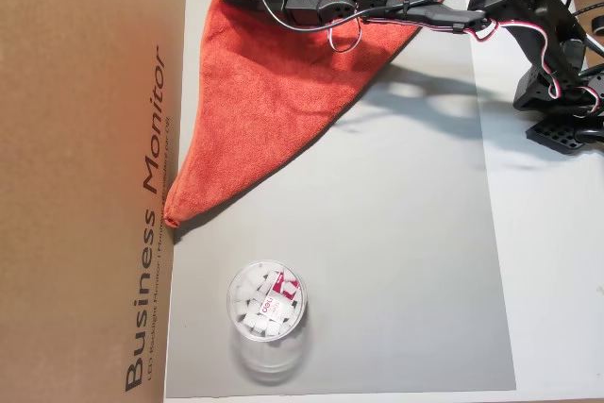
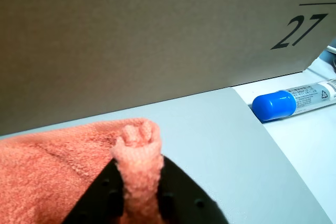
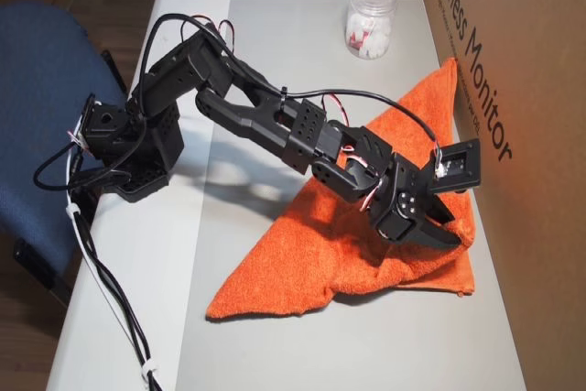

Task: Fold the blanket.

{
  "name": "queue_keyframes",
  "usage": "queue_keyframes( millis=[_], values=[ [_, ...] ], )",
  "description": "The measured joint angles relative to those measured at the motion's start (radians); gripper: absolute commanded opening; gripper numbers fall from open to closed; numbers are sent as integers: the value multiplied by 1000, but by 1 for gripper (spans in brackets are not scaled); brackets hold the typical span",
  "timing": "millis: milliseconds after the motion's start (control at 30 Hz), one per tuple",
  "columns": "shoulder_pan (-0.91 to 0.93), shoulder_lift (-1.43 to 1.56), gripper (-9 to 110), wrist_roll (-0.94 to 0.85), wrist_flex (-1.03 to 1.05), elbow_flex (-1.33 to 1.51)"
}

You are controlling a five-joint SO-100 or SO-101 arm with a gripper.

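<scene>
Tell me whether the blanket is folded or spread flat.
Folded: the blanket lies as a triangle, one corner pinched in the end effector.

The arm [image 3: 265, 121] is built of matte black plastic segments, blocky and angular, with small round screw holes dotting the flat plates along its upper links. Thin wires in red, white and black run along the outside of the links, looping free near the joints; a thicker black cable [image 3: 110, 290] trails from the base [image 3: 128, 148] towards 6 o'clock in an overhead view. A white cable tie [image 3: 149, 371] binds that cable. Beside the gripper [image 3: 449, 231] sits a small square black camera module [image 3: 457, 164] with a pale patch on it. In the wrist view the fingers [image 2: 178, 192] are black, wedge-shaped, with small round recesses.
</scene>
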Motion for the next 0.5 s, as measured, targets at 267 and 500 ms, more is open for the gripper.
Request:
queue_keyframes(
  millis=[267,500],
  values=[
    [5,0,14,114,0,0],
    [-5,0,14,149,0,0]
  ],
)
